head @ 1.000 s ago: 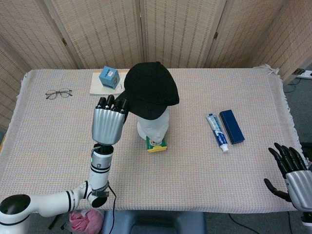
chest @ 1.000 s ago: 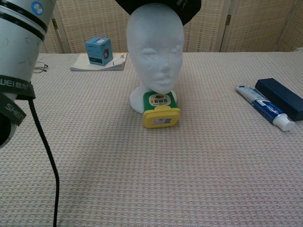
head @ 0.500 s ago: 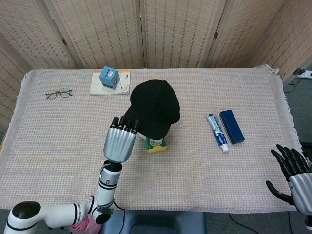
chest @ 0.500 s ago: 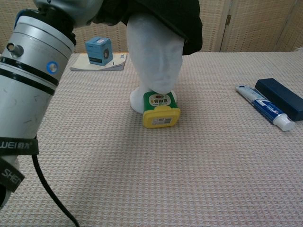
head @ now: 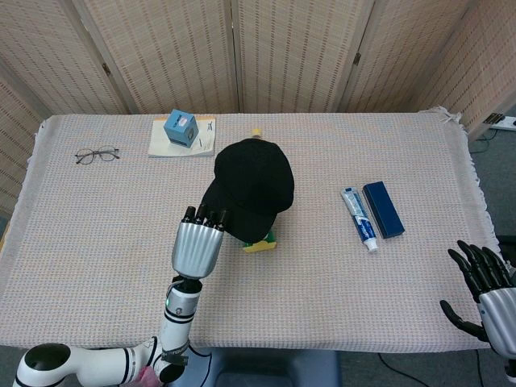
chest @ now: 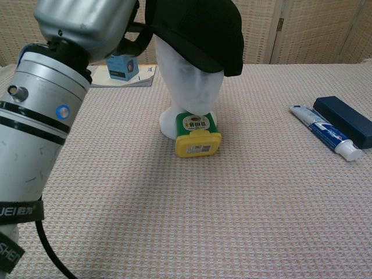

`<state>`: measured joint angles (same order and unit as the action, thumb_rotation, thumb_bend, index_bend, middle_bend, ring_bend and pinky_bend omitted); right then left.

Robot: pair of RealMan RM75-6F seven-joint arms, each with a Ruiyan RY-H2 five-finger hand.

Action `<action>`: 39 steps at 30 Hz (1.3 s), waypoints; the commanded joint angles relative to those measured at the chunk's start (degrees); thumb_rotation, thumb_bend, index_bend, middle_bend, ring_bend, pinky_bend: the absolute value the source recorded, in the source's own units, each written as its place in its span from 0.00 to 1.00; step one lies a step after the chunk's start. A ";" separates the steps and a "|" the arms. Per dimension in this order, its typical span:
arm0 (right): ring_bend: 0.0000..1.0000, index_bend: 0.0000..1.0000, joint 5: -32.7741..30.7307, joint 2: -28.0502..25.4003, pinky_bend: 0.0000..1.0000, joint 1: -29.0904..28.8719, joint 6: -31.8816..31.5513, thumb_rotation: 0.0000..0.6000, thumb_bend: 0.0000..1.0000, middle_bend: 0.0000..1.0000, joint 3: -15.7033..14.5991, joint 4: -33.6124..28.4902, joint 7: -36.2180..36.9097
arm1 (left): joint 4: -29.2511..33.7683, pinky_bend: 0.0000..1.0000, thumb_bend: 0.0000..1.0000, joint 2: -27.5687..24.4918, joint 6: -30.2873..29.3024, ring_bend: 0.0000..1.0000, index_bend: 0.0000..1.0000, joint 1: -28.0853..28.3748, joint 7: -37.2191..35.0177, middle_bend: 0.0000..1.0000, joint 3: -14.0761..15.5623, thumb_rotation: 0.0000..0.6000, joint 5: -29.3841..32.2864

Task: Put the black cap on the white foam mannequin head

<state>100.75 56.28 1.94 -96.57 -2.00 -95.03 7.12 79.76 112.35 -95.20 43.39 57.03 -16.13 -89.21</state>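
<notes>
The black cap sits over the white foam mannequin head and hides it in the head view. In the chest view the cap covers the crown and forehead, tilted, with the face showing below. My left hand is at the cap's left front edge and its fingers grip the rim there. The same hand fills the chest view's upper left. My right hand hangs off the table's front right corner, fingers spread, holding nothing.
A yellow and green container lies against the mannequin's base. A toothpaste tube and a dark blue box lie to the right. A blue cube on a notebook and glasses are at the back left.
My left hand has come down and toward me, lowering the cap from above the mannequin head onto it. The right hand has barely moved.
</notes>
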 commanded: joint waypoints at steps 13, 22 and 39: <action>0.00 0.00 -0.13 0.44 0.00 -0.07 0.56 1.00 0.25 0.00 0.02 -0.32 -1.10 | 5.16 0.67 0.43 -1.32 1.51 0.48 0.49 -6.07 2.47 0.70 1.50 1.00 5.10; 0.00 0.00 0.17 0.37 0.00 0.25 -0.13 1.00 0.26 0.00 -0.04 -0.21 -0.83 | 10.69 0.53 0.26 -2.68 3.12 0.30 0.25 -8.44 6.13 0.49 2.89 1.00 7.00; 0.00 0.00 -0.74 1.36 0.00 0.33 0.59 1.00 0.27 0.00 0.39 -0.70 -3.65 | 3.54 0.47 0.25 -9.66 5.32 0.28 0.24 -13.11 -11.11 0.43 1.45 1.00 9.72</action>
<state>100.21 57.50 2.36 -96.19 -1.70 -95.60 3.71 85.07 104.30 -90.48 31.28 48.59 -14.22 -80.32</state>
